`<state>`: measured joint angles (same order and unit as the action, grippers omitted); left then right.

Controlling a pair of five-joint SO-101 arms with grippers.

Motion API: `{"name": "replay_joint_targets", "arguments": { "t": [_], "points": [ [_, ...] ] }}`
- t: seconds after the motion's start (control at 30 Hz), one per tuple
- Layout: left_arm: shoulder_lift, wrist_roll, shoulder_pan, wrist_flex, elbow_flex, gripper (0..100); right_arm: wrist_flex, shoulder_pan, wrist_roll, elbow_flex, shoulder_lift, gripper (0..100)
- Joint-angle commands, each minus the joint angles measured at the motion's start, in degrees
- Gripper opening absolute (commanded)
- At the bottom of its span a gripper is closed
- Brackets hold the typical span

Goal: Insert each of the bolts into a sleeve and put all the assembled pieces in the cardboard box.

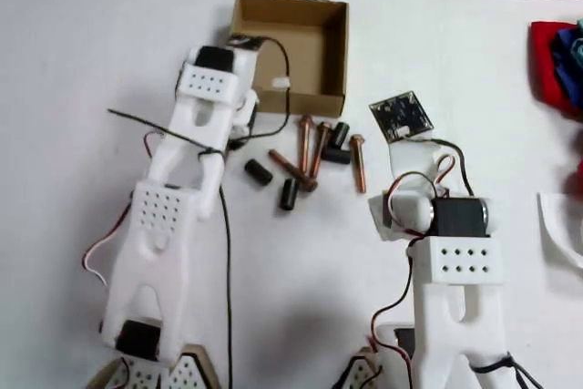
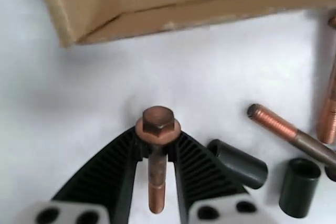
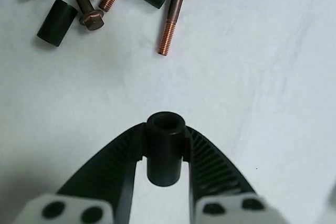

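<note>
My left gripper (image 2: 157, 141) is shut on a copper bolt (image 2: 157, 156), whose hex head pokes out past the fingertips, just short of the cardboard box (image 2: 173, 9). My right gripper (image 3: 165, 141) is shut on a black sleeve (image 3: 165, 150), held with its bore facing outward, above bare table. Between the arms lie loose bolts (image 1: 358, 163) (image 1: 291, 170) (image 1: 311, 145) and loose sleeves (image 1: 258, 172) (image 1: 288, 194) (image 1: 337, 145). The open box (image 1: 335, 52) stands at the back, beside the left arm (image 1: 211, 88). The right arm (image 1: 455, 252) sits to the right of the pile.
Red and blue cloth (image 1: 557, 52) lies at the table's right edge, with a white curved piece (image 1: 557, 225) below it. A black cable (image 1: 225, 252) runs along the left arm. Bare white table stretches at the far left and in front of the pile.
</note>
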<state>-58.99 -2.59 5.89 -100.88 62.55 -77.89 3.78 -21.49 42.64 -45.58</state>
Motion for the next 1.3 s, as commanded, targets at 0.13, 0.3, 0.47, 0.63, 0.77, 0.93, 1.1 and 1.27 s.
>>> {"name": "replay_joint_targets", "arguments": {
  "t": [0.13, 0.3, 0.47, 0.63, 0.77, 0.93, 1.1, 1.27],
  "points": [
    [2.99, -0.53, 0.35, -1.49, 3.65, 2, 2.95, -0.66, -0.44, -0.26, -1.8, 2.0],
    [14.15, -3.78, -0.09, -1.58, 2.68, 2, 5.58, -0.66, -0.35, -0.26, -1.98, 2.0],
    [32.7, -6.95, 0.35, -1.49, -11.91, 2, 5.41, -0.22, 0.09, -0.26, -2.33, 2.0],
    [54.68, -6.95, 0.18, 1.14, -34.07, 2, 5.67, -0.22, 0.09, -0.26, -2.33, 2.0],
    [73.23, -7.03, 0.35, 12.31, -50.24, 2, 9.8, 2.95, 2.81, 0.53, -2.42, 2.0],
    [93.01, -7.12, 0.97, 34.29, -73.36, 2, 23.34, 8.92, 15.91, 9.41, -7.78, 2.0],
    [109.1, -7.3, 0.97, 55.21, -94.64, 2, 45.58, 14.81, 20.75, 28.04, -19.12, 2.0],
    [122.99, -22.07, 0.97, 67.87, -107.65, 3, 66.68, 18.51, 20.75, 45.54, -32.22, 2.0]
  ]
}}
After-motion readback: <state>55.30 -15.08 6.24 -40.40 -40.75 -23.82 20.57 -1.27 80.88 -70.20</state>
